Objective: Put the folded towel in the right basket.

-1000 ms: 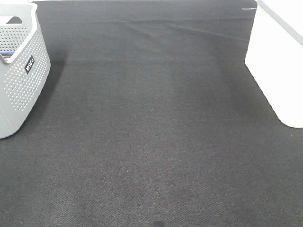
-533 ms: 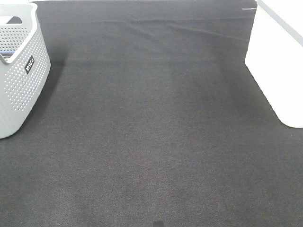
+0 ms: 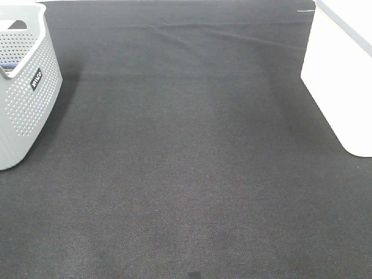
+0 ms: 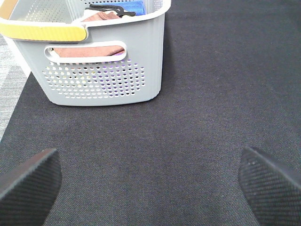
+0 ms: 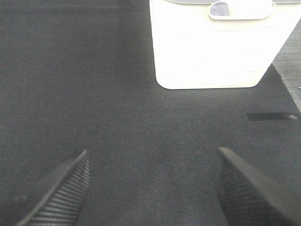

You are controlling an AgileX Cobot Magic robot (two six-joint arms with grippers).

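Note:
A grey perforated basket (image 3: 23,99) stands at the left edge of the black mat; in the left wrist view the basket (image 4: 103,70) holds folded towels, a reddish-brown one (image 4: 89,51) behind the handle slot and a blue one (image 4: 129,6) at the back. A white basket (image 3: 343,75) stands at the right edge and also shows in the right wrist view (image 5: 214,47). My left gripper (image 4: 150,181) is open and empty, a short way in front of the grey basket. My right gripper (image 5: 153,188) is open and empty, in front of the white basket. Neither gripper shows in the exterior view.
The black mat (image 3: 186,163) covers the table between the two baskets. A yellow strip (image 4: 42,32) lies along the grey basket's rim. A black hanger-like object (image 4: 110,8) lies on the towels in the grey basket.

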